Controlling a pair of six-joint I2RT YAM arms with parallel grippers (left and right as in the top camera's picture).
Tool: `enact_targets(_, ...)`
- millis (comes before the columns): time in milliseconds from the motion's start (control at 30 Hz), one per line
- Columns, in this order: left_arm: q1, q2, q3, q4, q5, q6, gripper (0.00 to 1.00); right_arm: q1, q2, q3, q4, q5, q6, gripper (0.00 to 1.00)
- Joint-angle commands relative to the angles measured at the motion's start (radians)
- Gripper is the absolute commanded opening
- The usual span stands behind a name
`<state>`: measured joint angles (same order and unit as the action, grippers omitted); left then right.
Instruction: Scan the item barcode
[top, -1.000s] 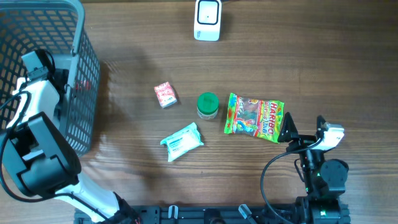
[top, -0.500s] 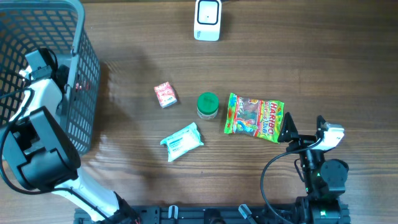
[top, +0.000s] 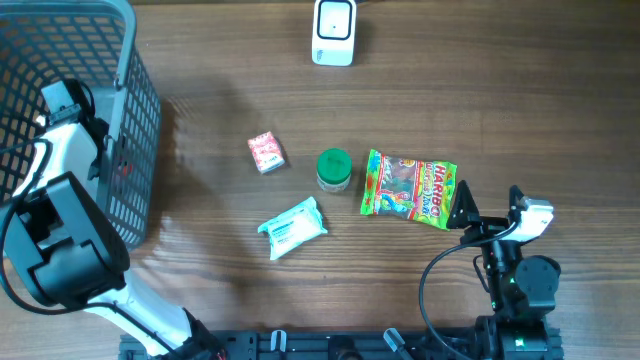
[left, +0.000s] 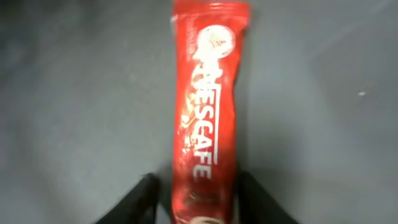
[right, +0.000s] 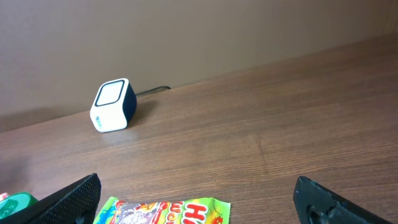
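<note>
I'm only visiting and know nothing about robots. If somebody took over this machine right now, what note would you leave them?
Left end effector: down in the basket, fingers on either side of a red coffee stick. I can't tell if it has a firm grip.
Right end effector: open, empty, beside the candy bag.
Scanner: at the table's far edge.
Done: stick reached.
Left: lift it out and show its barcode to the scanner.
</note>
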<state>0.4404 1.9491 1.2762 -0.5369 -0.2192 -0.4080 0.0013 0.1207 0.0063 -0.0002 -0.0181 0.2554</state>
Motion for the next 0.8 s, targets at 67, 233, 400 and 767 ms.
enact_targets(67,0.001,0.043,-0.040,-0.073,0.009,-0.056,0.04,0.004,0.000,-0.001,0.005,-0.005,-0.017,1.00)
enact_targets(233,0.002,0.003,-0.011,-0.108,0.008,-0.049,0.04,0.004,0.000,-0.001,0.005,-0.005,-0.017,1.00)
enact_targets(400,0.002,-0.151,0.130,-0.219,0.008,-0.048,0.04,0.004,0.000,-0.001,0.005,-0.005,-0.017,1.00)
enact_targets(767,-0.023,-0.653,0.261,-0.353,0.013,-0.048,0.04,0.004,0.000,-0.001,0.005,-0.005,-0.017,1.00)
